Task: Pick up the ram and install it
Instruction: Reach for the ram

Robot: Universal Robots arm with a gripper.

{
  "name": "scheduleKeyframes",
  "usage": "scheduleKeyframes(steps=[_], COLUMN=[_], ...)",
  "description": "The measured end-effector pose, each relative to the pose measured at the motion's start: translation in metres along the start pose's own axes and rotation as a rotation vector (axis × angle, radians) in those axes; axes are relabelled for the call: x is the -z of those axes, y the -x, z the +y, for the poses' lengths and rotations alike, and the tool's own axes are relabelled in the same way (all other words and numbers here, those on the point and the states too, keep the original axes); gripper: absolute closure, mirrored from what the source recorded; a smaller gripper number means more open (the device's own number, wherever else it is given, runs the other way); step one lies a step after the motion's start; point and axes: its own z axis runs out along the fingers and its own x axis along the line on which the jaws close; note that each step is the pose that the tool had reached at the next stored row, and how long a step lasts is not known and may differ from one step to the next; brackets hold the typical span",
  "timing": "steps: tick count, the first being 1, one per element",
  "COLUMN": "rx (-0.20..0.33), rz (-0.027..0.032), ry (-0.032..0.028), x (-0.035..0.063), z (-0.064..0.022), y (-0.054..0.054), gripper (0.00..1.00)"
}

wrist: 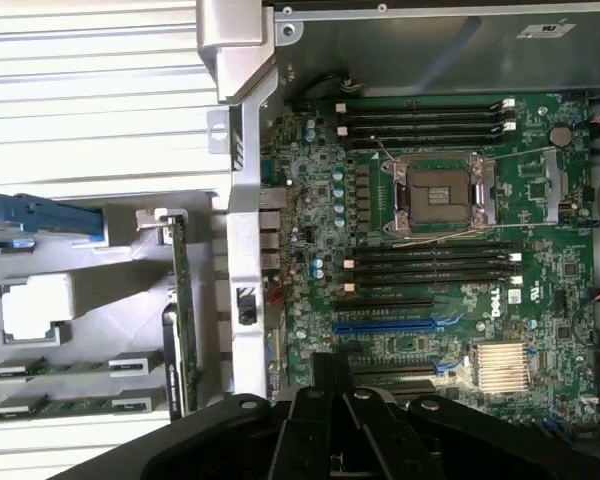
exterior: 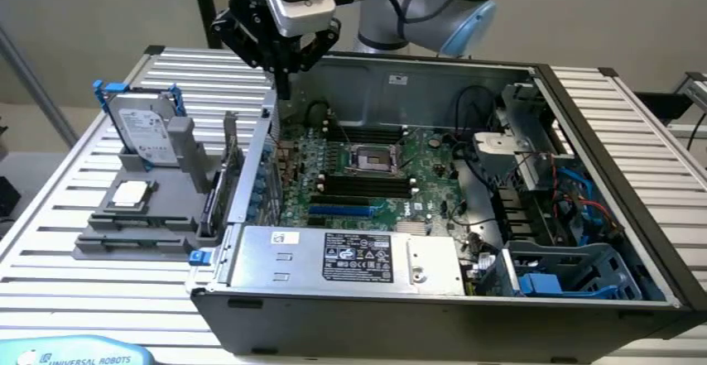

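Above the computer case (exterior: 442,319), at its rear corner nearest the grey holder (wrist: 110,295), my hand (exterior: 285,69) hangs with fingers pressed together, pinching nothing. Outside the case, the ram (wrist: 70,367) stands on edge in that holder on the surface (exterior: 88,299), with a second stick (wrist: 70,407) just beside it.
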Motion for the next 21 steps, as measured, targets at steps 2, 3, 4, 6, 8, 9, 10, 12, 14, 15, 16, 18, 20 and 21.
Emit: scheduleKeyframes(steps=[2, 3, 4, 6, 8, 9, 10, 12, 14, 15, 16, 18, 20, 21], rx=[0.000, 0.000, 0.000, 0.000, 0.000, 0.000, 0.000, 0.000, 0.000, 0.000, 0.000, 0.000, 0.000, 0.000], rz=[0.0000, 0.0000, 0.0000, 0.0000, 0.0000, 0.0000, 0.0000, 0.0000, 0.0000, 0.0000, 0.0000, 0.0000, 0.0000, 0.0000], ry=[0.0000, 0.0000, 0.0001, 0.0001, 0.0001, 0.0001, 0.0001, 0.0001, 0.0001, 0.0001, 0.0000, 0.0001, 0.0001, 0.0000], x=[0.0000, 0.0000, -0.0001, -0.0002, -0.0003, -0.0004, -0.0005, -0.0009, -0.0013, -0.0016, -0.0018, -0.0026, -0.0033, -0.0037], z=[-0.0028, -0.0043, -0.0057, -0.0085, -0.0112, -0.0126, -0.0139, -0.0166, -0.0190, -0.0202, -0.0214, -0.0237, -0.0257, -0.0268], y=[-0.009, -0.013, -0.018, -0.027, -0.036, -0.040, -0.045, -0.054, -0.063, -0.067, -0.072, -0.080, -0.089, -0.094], gripper=[0.89, 0.89, 0.89, 0.89, 0.89, 0.89, 0.89, 0.89, 0.89, 0.89, 0.89, 0.89, 0.89, 0.89])
